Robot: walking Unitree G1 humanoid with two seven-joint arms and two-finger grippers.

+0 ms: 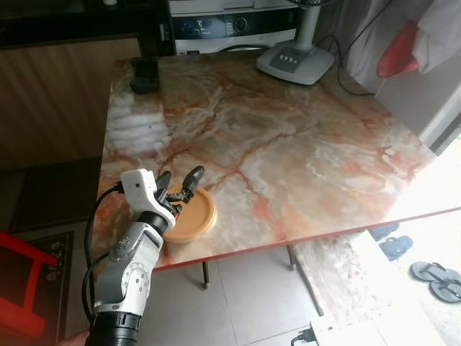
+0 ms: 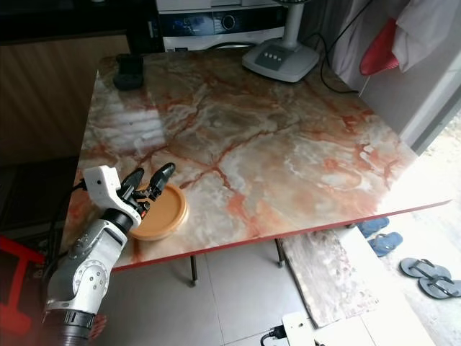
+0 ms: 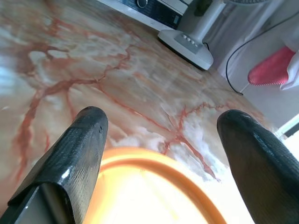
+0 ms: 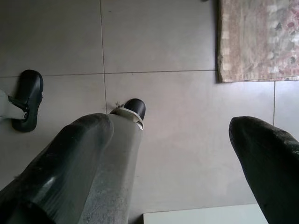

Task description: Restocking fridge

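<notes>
An orange round plate lies near the front left corner of the marble table. My left gripper hovers well above the plate's near left rim, open, with nothing between its fingers. In the left wrist view the plate sits below and between the two fingers. My right gripper hangs open over the tiled floor beside the robot's leg and feet.
A fan base stands at the table's far right. A black object sits at the far left corner. An appliance is behind the table. A rug and sandals lie on the floor at right. A red stool is at left.
</notes>
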